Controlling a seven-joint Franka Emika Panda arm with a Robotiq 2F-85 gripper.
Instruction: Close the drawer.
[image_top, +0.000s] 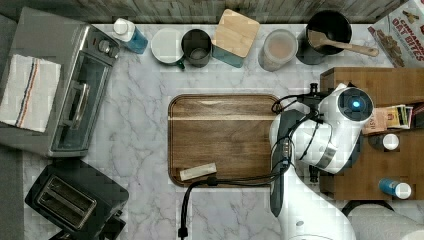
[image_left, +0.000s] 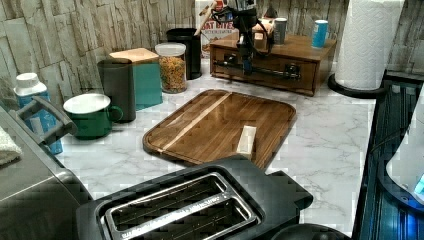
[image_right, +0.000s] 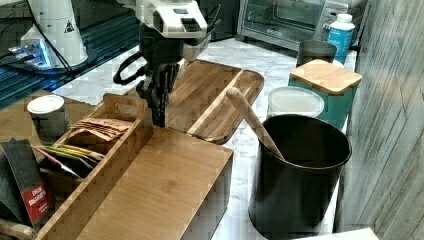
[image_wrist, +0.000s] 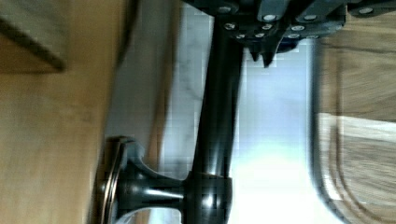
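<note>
Left view: drawer (image_left: 265, 70) front's long handle (image_left: 260, 70) runs horizontally.

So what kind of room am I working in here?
Most likely a kitchen counter: a toaster and toaster oven on a marble worktop, plus a mug and a utensil crock.

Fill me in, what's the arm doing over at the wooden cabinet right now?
The Franka arm has its tool down at the front of the wooden cabinet, right at the dark bar handle of the drawer. In the left view the drawer front sits about flush with the cabinet, so it looks nearly or fully closed. The cutting board on the marble counter lies untouched beside it.
</note>
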